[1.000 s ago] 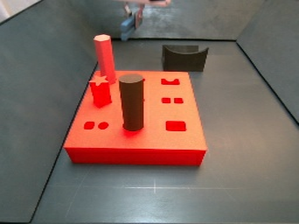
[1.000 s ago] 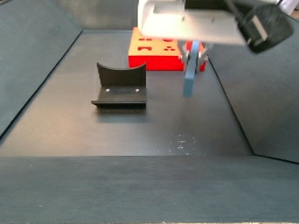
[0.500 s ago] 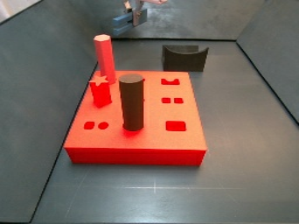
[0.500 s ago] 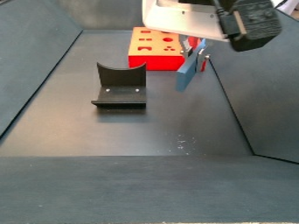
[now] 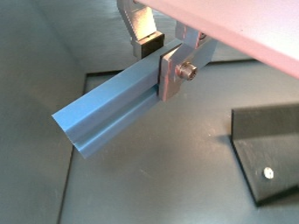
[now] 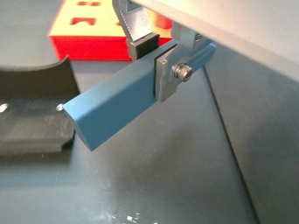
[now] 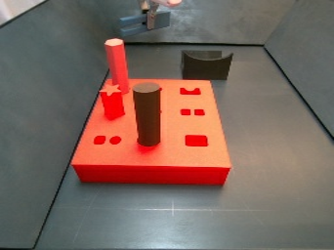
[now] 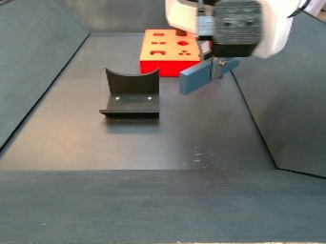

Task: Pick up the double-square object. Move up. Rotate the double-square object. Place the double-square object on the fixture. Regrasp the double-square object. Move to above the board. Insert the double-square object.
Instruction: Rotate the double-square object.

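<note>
The double-square object [image 5: 107, 112], a grey-blue bar, hangs in the air, roughly level. My gripper [image 5: 162, 59] is shut on it near its middle, and in both wrist views the dark pad and silver plate press on its sides. In a side view the gripper [image 8: 216, 63] holds the bar [image 8: 199, 75] above the floor, to the right of the fixture [image 8: 130, 92] and in front of the red board [image 8: 173, 50]. In a side view the gripper [image 7: 151, 17] and bar [image 7: 136, 20] are high at the back, left of the fixture [image 7: 206, 63] and behind the board [image 7: 156, 137].
A red hexagonal post [image 7: 115, 61] and a dark grey cylinder [image 7: 146, 115] stand upright on the board. Grey enclosure walls slope in on both sides. The fixture [image 6: 30, 131] and a board corner [image 6: 87, 35] show in a wrist view.
The gripper has turned at the wrist, swinging the roughly level bar round to point a new way. It stays shut on the bar at about the same height.
</note>
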Controlling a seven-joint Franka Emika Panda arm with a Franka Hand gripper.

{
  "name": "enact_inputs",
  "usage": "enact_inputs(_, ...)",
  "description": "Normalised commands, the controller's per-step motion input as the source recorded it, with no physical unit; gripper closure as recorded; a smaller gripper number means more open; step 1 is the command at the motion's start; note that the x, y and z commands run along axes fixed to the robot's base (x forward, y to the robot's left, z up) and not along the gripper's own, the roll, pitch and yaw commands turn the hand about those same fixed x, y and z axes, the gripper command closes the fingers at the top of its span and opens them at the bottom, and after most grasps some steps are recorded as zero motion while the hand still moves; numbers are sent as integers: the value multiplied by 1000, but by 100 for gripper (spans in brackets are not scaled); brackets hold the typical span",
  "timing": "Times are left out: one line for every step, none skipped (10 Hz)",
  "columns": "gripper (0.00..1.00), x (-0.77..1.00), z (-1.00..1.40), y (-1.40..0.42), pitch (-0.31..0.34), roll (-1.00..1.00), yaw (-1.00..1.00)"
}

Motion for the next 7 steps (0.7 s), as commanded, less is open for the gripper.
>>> enact_inputs(100, 20, -20, 16, -2, -3, -1000)
enact_inputs(100, 20, -20, 16, -2, -3, -1000)
enact_inputs(100, 19, -20, 16, -2, -4, -1000)
enact_inputs(100, 19, -20, 16, -2, -4, -1000)
enact_inputs(100, 19, -20, 16, -2, -4, -1000)
enact_inputs(100, 19, -20, 16, -2, -4, -1000)
enact_inputs(100, 19, -20, 16, -2, -4, -1000)
